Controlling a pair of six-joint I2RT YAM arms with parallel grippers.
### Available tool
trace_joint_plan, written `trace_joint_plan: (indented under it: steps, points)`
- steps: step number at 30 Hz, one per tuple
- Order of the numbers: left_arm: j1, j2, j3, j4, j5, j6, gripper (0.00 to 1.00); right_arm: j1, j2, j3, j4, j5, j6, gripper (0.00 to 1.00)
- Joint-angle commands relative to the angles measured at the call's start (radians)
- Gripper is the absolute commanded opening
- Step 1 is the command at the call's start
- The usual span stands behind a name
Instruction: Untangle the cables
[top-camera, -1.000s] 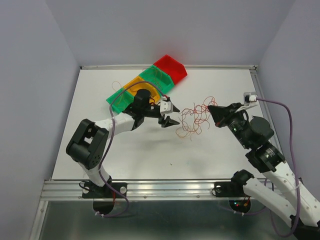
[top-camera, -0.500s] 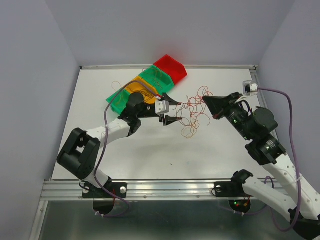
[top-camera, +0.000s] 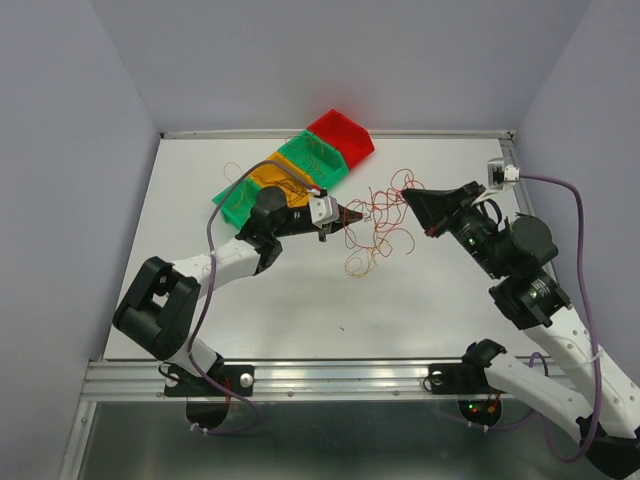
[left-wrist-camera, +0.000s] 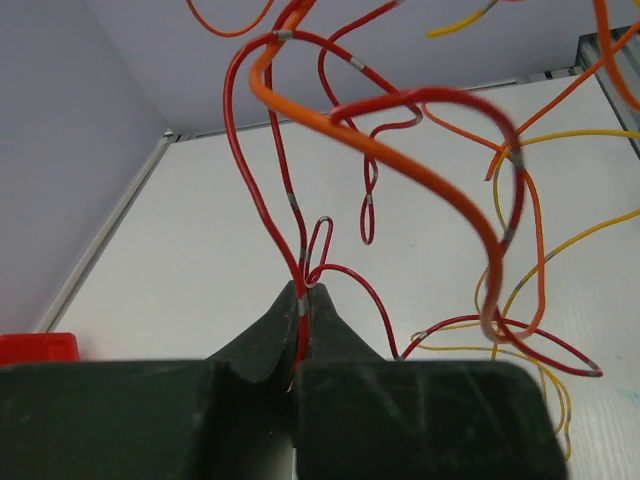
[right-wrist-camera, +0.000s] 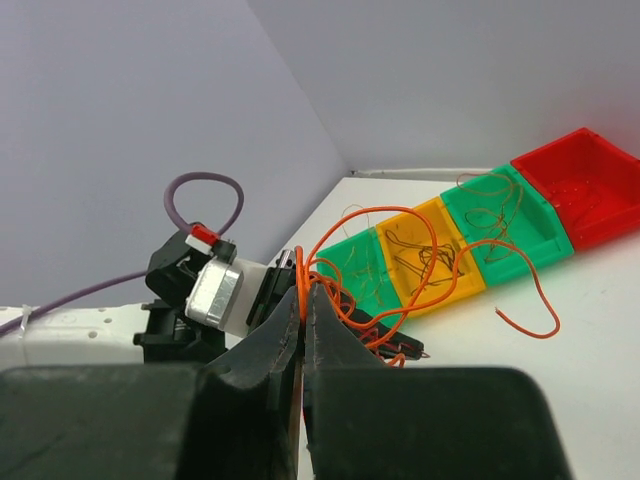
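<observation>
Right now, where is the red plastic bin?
In the top view, the red plastic bin sits near the far edge of the table, at the right end of the row, touching a green bin.

Overhead camera looks down; wrist cameras (close) share cables (left-wrist-camera: 395, 162).

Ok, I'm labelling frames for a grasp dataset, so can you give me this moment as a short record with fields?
left gripper: shut on a red wire
right gripper: shut on an orange wire
cables: loose tangle strung between both grippers, over the table
bins: green, orange, green, red in a row, far left; wires in several
</observation>
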Motion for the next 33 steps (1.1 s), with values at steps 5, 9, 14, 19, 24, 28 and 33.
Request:
trace_joint_plan:
  steps: [5, 9, 14, 19, 24, 28, 33]
  points:
    - [0.01, 0.016, 0.011, 0.02, -0.145, 0.009, 0.0, 0.01, -0.146, 0.022, 0.097, 0.135, 0.001, 0.0]
    - [0.113, 0.057, 0.047, 0.026, -0.165, -0.108, 0.0, 0.009, -0.269, 0.013, 0.092, 0.22, -0.015, 0.01]
    - [0.217, 0.117, 0.093, 0.058, -0.104, -0.221, 0.0, 0.01, -0.413, -0.034, 0.087, 0.295, -0.021, 0.0]
    - [0.21, 0.109, 0.082, 0.057, -0.098, -0.195, 0.0, 0.01, -0.479, -0.062, 0.084, 0.333, -0.033, 0.01]
    - [0.208, 0.062, 0.073, 0.019, -0.124, -0.148, 0.0, 0.01, -0.429, -0.062, 0.074, 0.324, -0.035, 0.01]
    - [0.21, 0.019, 0.099, -0.063, -0.099, -0.091, 0.0, 0.009, -0.387, -0.093, 0.072, 0.297, -0.023, 0.01]
    - [0.208, 0.043, 0.205, -0.247, -0.111, -0.019, 0.0, 0.01, -0.378, -0.186, 0.074, 0.361, -0.004, 0.0]
